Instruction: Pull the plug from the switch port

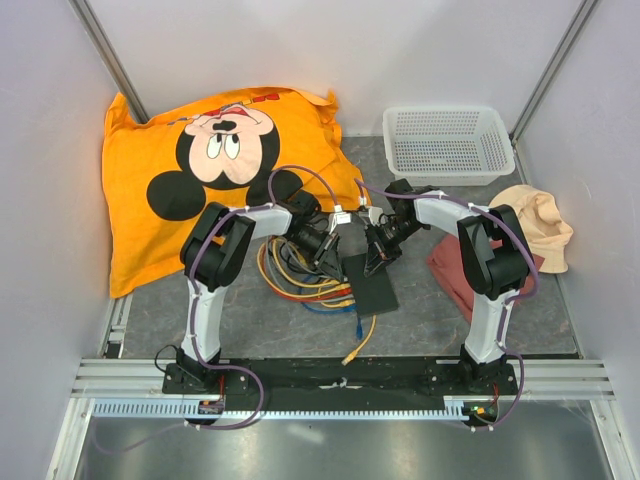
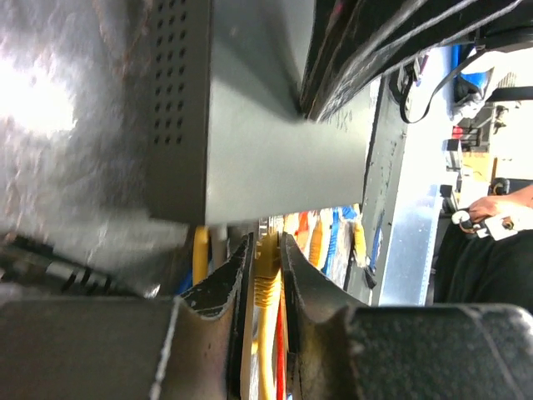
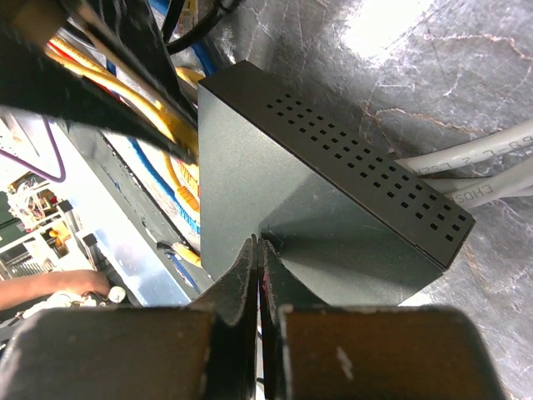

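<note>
The switch is a flat matte-black box lying on the grey table between my two arms. My left gripper is at its left narrow edge, shut on a yellow plug that sits right at that edge of the switch. The yellow cable runs back between the fingers. My right gripper is shut and empty, with its fingertips pressed down on the switch's top face. The sockets themselves are hidden.
A bundle of yellow, blue and red cables lies left of the switch. A loose yellow plug lies near the front rail. Grey cables leave the switch's far end. An orange pillow, a white mesh basket and cloths surround the spot.
</note>
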You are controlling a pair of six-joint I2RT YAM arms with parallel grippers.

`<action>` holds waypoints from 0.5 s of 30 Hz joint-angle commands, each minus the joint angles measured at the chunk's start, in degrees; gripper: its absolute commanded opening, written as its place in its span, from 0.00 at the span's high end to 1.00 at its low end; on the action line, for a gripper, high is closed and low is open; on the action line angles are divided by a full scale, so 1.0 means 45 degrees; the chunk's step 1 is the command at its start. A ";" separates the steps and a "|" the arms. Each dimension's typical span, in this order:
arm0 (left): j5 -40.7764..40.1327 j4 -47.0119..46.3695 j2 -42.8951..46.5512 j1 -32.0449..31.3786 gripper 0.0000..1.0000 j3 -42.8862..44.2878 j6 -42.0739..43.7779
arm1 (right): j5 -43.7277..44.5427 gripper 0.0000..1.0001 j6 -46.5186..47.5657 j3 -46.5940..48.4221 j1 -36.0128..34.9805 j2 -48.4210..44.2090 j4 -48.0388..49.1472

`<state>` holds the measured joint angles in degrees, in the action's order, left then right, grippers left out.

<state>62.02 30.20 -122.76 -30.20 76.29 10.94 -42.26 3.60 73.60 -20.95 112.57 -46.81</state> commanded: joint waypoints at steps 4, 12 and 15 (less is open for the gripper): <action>0.0026 0.1004 -0.0533 0.0499 0.98 0.0175 0.1006 | 0.4020 1.00 0.0959 -0.0731 -0.0364 0.1409 0.1710; -0.0364 0.1666 0.0112 0.0908 0.98 0.0096 0.1377 | 0.4059 1.00 0.0959 -0.0693 -0.0383 0.1487 0.1691; -0.0344 0.1864 0.0538 0.1415 0.99 0.0233 0.1436 | 0.4059 1.00 0.0998 -0.0653 -0.0384 0.1526 0.1671</action>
<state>63.59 33.50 -123.26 -27.24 76.62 13.32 -42.30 3.60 73.71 -20.95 112.79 -46.94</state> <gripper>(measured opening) 0.183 0.007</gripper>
